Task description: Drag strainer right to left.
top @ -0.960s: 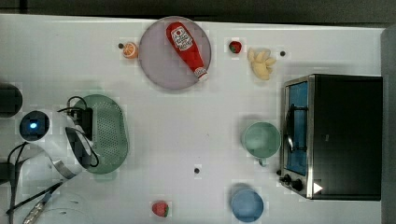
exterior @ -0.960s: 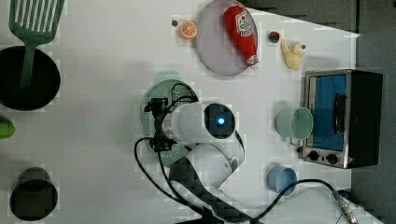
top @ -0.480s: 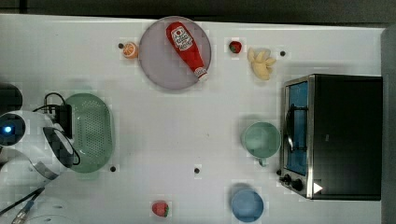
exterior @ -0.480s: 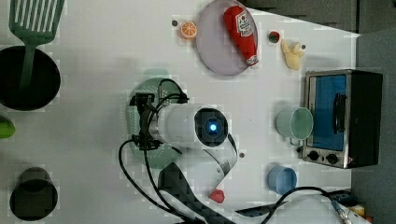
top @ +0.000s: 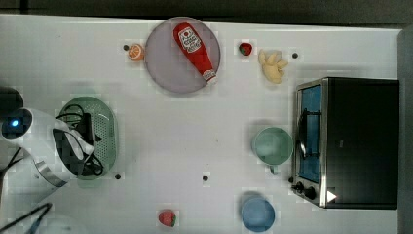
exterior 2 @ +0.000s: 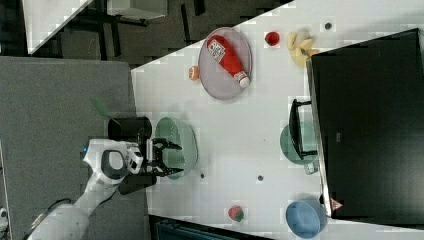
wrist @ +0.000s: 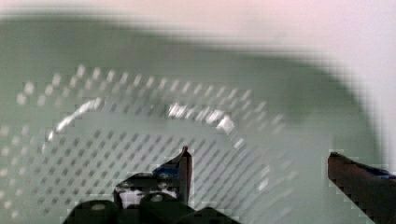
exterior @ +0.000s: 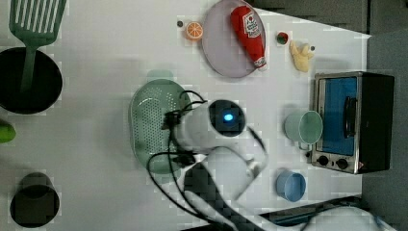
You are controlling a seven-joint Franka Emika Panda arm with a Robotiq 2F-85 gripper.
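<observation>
One strainer (top: pixel 100 131) lies near the top view's left edge of the white counter (top: pixel 195 126), with little bare surface between it and that edge. Toward the top view's right, a wide open stretch of counter runs as far as the mug (top: pixel 272 145) and the oven (top: pixel 348 141). The plate (top: pixel 165 63) with the ketchup bottle (top: pixel 194 48) sits well apart from the strainer, near the far edge.

The claw (exterior 2: pixel 167 159) stands over the strainer with its fingers spread wide and nothing between them; in the wrist view the two dark fingertips (wrist: pixel 184 165) show against the perforated bowl (wrist: pixel 140 140). Whether they touch the plastic cannot be told.

In the top view the arm and its cables cover the strainer's left half. In the left view the arm hides part of its right rim (exterior: pixel 156 120). A pot (exterior: pixel 29 79) is cut by the left view's left edge.
</observation>
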